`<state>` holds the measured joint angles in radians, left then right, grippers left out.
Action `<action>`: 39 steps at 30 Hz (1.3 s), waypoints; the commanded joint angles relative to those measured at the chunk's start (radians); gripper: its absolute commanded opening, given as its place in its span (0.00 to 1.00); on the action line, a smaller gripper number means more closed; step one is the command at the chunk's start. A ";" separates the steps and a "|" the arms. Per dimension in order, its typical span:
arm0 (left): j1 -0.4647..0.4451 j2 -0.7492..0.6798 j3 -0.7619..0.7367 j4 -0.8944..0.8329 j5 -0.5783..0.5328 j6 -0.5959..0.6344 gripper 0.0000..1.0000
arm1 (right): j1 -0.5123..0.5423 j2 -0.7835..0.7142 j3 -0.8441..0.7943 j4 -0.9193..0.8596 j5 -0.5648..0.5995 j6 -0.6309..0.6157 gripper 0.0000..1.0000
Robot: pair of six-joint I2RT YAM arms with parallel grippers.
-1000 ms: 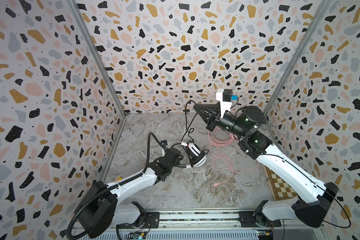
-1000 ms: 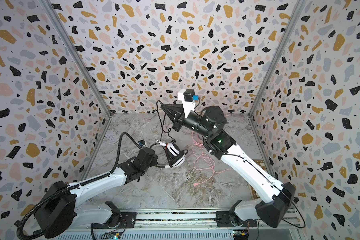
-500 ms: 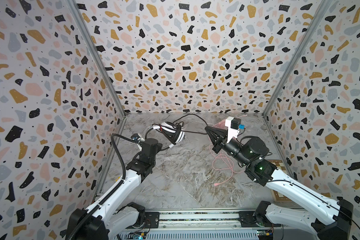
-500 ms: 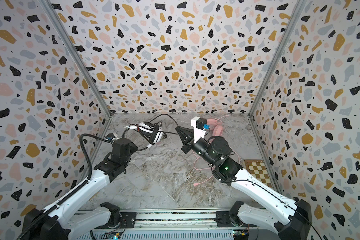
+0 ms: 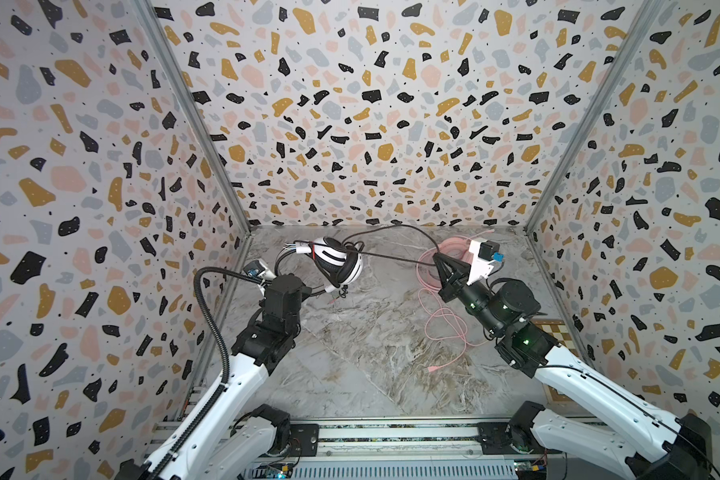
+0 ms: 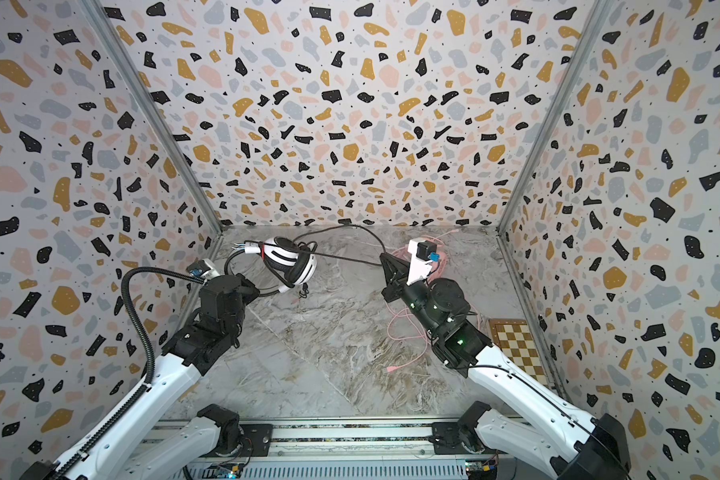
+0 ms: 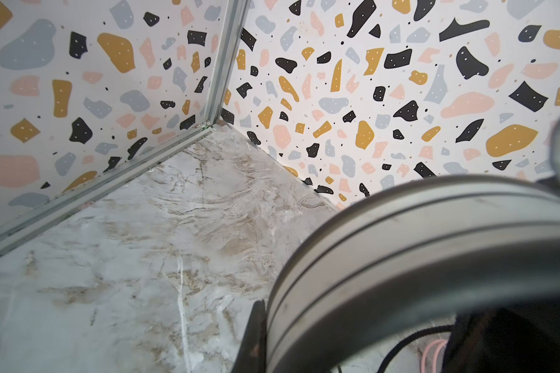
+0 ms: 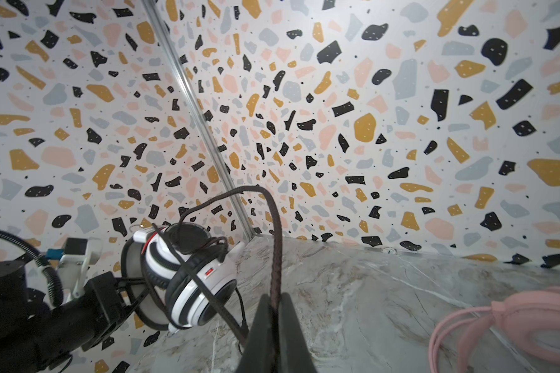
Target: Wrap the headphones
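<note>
Left gripper (image 8: 133, 290) clamped on the white headset (image 5: 341, 264). Right gripper (image 5: 436, 258) stands well apart from the white headset, jaws pinched together on its black cable (image 5: 395, 257), stretched between them. Pink headset (image 8: 530, 323) lies farther off, beside the right gripper.

Marble-look tabletop (image 5: 350, 374) here, and the pink headphones (image 5: 454, 247) lie on it toward the upper right in both top views. Their pink cable (image 5: 447, 328) sprawls in loose loops toward the middle. A checkerboard (image 6: 516, 345) lies flat at the right edge.
</note>
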<state>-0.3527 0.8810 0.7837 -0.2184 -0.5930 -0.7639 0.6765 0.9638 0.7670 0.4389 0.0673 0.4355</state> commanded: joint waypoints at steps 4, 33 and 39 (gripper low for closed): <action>0.017 -0.084 0.037 0.072 -0.206 -0.029 0.00 | -0.052 -0.081 -0.092 0.042 -0.012 0.134 0.00; 0.017 -0.267 -0.080 0.325 -0.215 0.189 0.00 | -0.151 -0.068 -0.195 0.156 -0.223 0.278 0.25; 0.017 -0.270 -0.060 0.346 0.023 0.426 0.00 | -0.200 0.048 -0.120 0.168 -0.360 0.218 0.39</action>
<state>-0.3363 0.6167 0.6811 -0.0261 -0.7136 -0.4744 0.4961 0.9684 0.5793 0.5770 -0.1886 0.6857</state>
